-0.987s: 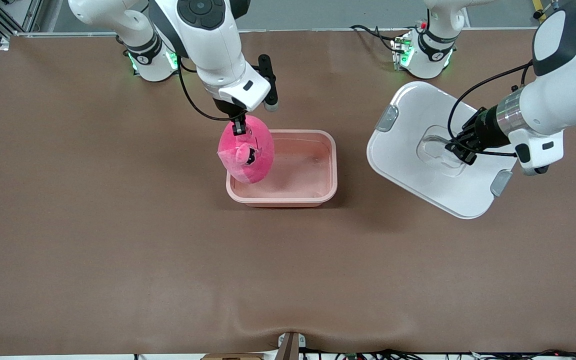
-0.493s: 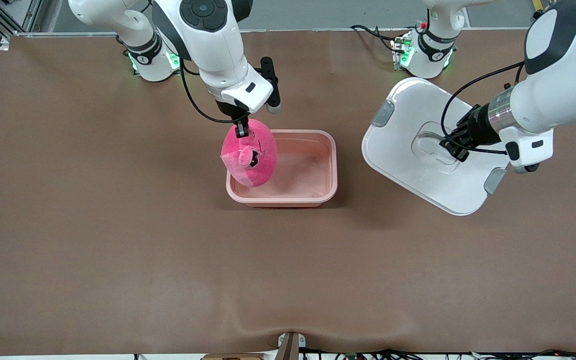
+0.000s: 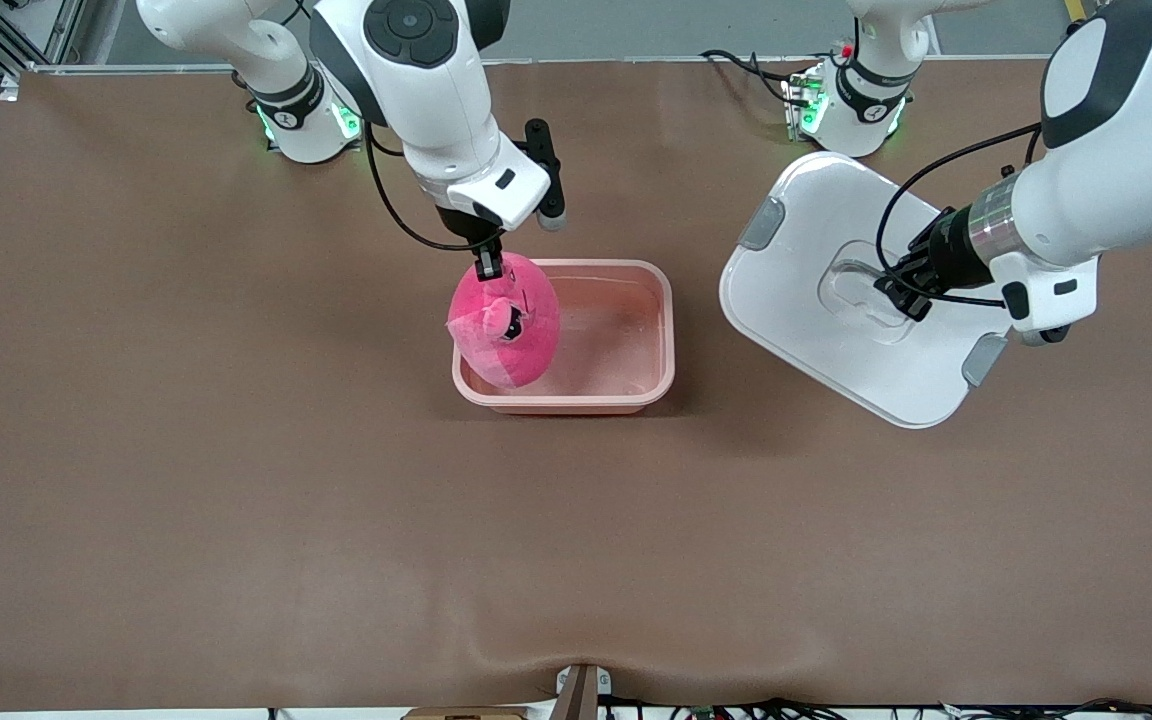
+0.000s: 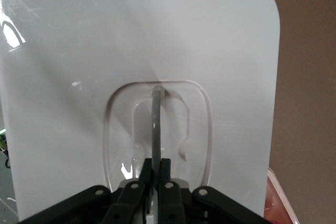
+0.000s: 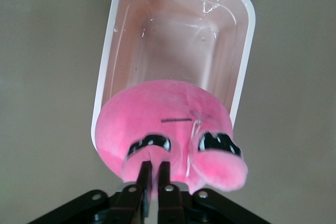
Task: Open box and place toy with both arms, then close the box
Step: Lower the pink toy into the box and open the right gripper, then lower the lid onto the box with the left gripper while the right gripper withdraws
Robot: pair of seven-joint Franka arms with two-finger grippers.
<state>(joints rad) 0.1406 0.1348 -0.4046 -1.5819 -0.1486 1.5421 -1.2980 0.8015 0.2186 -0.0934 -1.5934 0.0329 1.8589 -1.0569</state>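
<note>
Both arms aloft: toy [image 3: 504, 322] over tub [image 3: 636, 395] edge.

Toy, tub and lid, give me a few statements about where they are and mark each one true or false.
1. The right pincer holds the toy over the tub. True.
2. The lid sits on the tub. False: the left pincer holds it up by its handle, toward the left arm's end of the table.
3. The tub holds nothing besides the toy. True.
4. The toy lies on the table beside the tub. False: it hangs at the tub's end nearer the right arm.
</note>
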